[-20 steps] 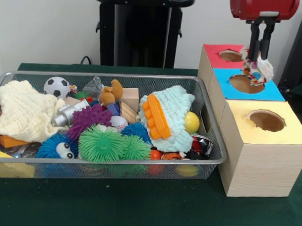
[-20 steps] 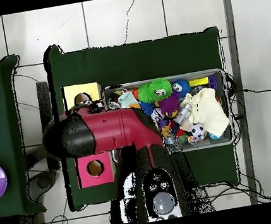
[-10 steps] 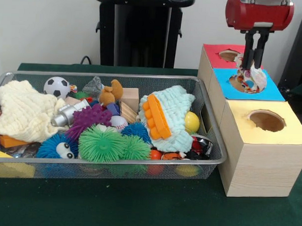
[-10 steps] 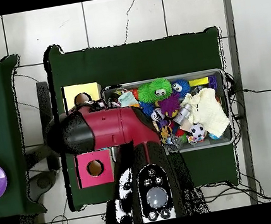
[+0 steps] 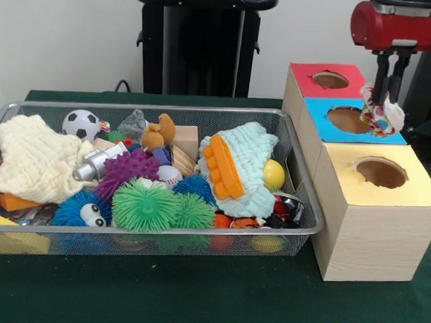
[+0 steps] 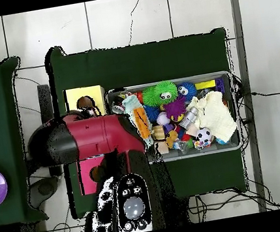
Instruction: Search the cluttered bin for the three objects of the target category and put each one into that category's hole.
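My gripper [image 5: 387, 94] hangs from the red arm head at the top right of the front view. It is shut on a crumpled white wrapper with coloured dots. The wrapper hangs above the right edge of the blue-faced box [image 5: 323, 127], just behind the yellow-faced box [image 5: 384, 210] and its round hole [image 5: 380, 171]. The wire mesh bin [image 5: 149, 237] lies to the left, full of toys. In the overhead view the arm [image 6: 100, 136] covers the gripper and the blue box; the yellow box [image 6: 92, 91] shows beside the bin [image 6: 167, 83].
The red-faced box [image 5: 303, 71] stands behind the blue one. The bin holds spiky rubber balls [image 5: 144, 207], a cream knitted cloth [image 5: 31, 158], a pale blue cloth [image 5: 249, 163], a small football [image 5: 81, 123] and blocks. The black pedestal [image 5: 202, 40] stands behind the table.
The gripper has carried the crumpled wrapper to the picture's right in the front view, from above the blue box's hole to its right edge. In the overhead view the arm has swung left.
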Motion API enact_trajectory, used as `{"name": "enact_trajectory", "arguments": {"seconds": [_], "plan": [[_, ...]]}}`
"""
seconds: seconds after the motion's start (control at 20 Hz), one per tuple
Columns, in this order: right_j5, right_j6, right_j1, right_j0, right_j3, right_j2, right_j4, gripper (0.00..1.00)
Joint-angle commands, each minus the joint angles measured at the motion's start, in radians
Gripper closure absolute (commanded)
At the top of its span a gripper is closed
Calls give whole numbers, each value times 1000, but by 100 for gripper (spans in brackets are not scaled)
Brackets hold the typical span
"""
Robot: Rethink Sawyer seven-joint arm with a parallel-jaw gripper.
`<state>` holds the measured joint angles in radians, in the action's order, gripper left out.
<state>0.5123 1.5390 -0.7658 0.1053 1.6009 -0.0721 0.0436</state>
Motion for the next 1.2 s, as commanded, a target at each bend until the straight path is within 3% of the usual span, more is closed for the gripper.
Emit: {"name": "enact_trajectory", "arguments": {"seconds": [0.05,0.5,1.2], "plan": [[55,326,68,28,-59,-39,66,100],[67,289,122,13,-108,-30,126,100],[50,274,120,33,-86,-48,169,100]]}}
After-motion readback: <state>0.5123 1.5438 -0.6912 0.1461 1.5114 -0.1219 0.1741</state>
